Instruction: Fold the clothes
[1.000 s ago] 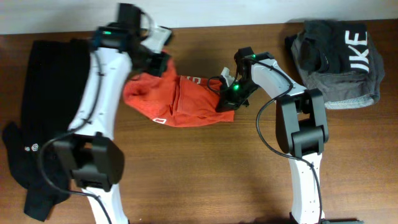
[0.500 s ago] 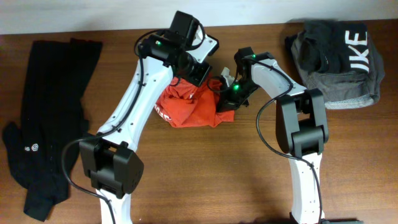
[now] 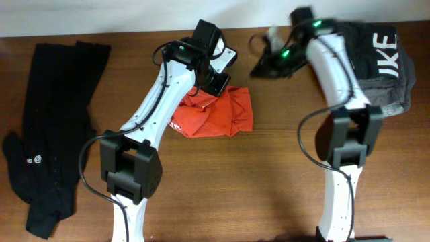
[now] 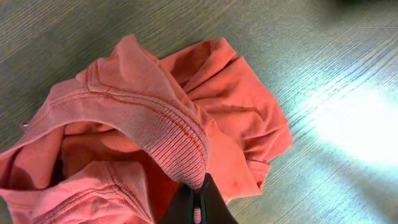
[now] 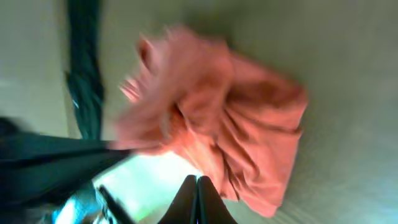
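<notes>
My left pincer (image 4: pixel 198 190) was closed on the ribbed collar of the orange-red T-shirt (image 3: pixel 218 115). The shirt lay crumpled on the table (image 3: pixel 269 181) near its middle, just under that wrist. My right pincer (image 5: pixel 197 186) was shut with nothing between its fingers. It hung over the wood just beside the shirt, well short of the dark grey garment (image 3: pixel 379 64) at the far right, and my right arm (image 3: pixel 332 60) crossed that garment's left edge. The long black garment (image 3: pixel 50 128) lay well apart along the left side.

From above, my left arm (image 3: pixel 153 101) hid the grip and the shirt's upper part. Only the left wrist view showed the collar rising to the fingertips. The right wrist view was blurred and gave the shirt as a bunched heap.
</notes>
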